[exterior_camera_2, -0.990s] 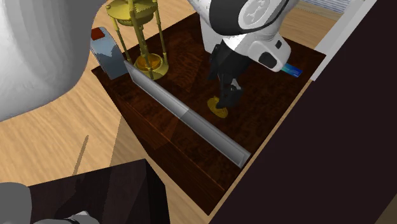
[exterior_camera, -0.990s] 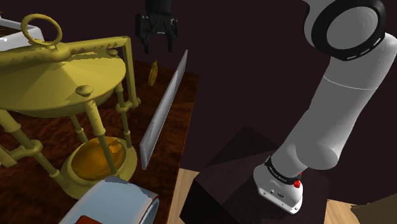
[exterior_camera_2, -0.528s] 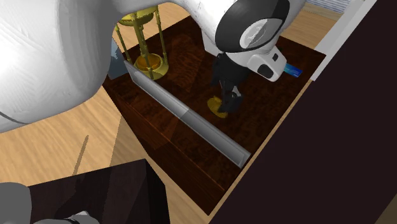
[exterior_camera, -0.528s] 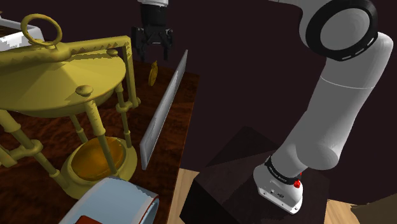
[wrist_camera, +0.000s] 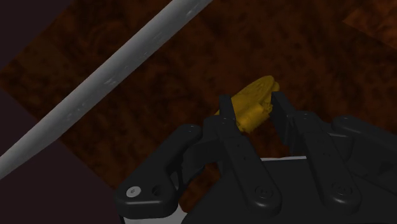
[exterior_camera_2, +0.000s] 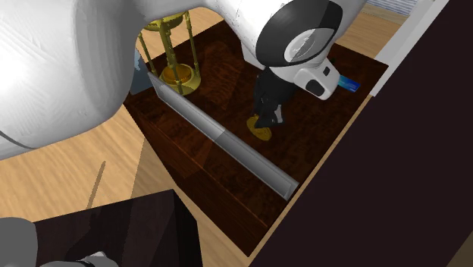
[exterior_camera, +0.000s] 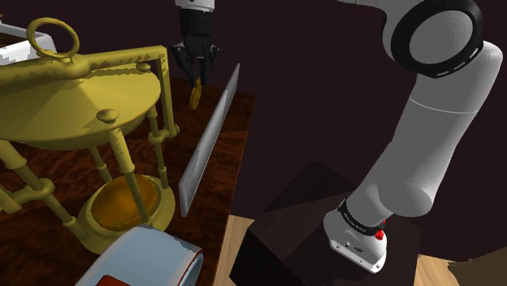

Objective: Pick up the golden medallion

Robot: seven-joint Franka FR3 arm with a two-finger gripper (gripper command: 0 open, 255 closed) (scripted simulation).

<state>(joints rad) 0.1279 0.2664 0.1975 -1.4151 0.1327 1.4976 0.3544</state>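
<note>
The golden medallion (exterior_camera: 195, 97) stands on edge on the dark wooden table (exterior_camera: 236, 114), close to a long grey bar (exterior_camera: 210, 138). My black gripper (exterior_camera: 196, 75) comes down on it from above. In the wrist view the gripper (wrist_camera: 252, 105) is shut on the medallion (wrist_camera: 256, 100), with a black finger (wrist_camera: 226, 109) pressed against each side. In the second exterior view the gripper (exterior_camera_2: 267, 121) stands over the medallion (exterior_camera_2: 263, 135), which rests on the tabletop (exterior_camera_2: 227, 174) between the bar and the table's far side.
A tall golden stand with a ring on top (exterior_camera: 89, 106) rises at the shoulder view's left. A grey-blue object with a red patch (exterior_camera: 146, 260) lies in front of it. A blue card (exterior_camera_2: 348, 83) lies near the table's far edge. The bar (exterior_camera_2: 227, 144) crosses the table lengthwise.
The gripper has come down over the medallion, and its fingers, wide apart before, have shut on it. The medallion has stayed in its place.
</note>
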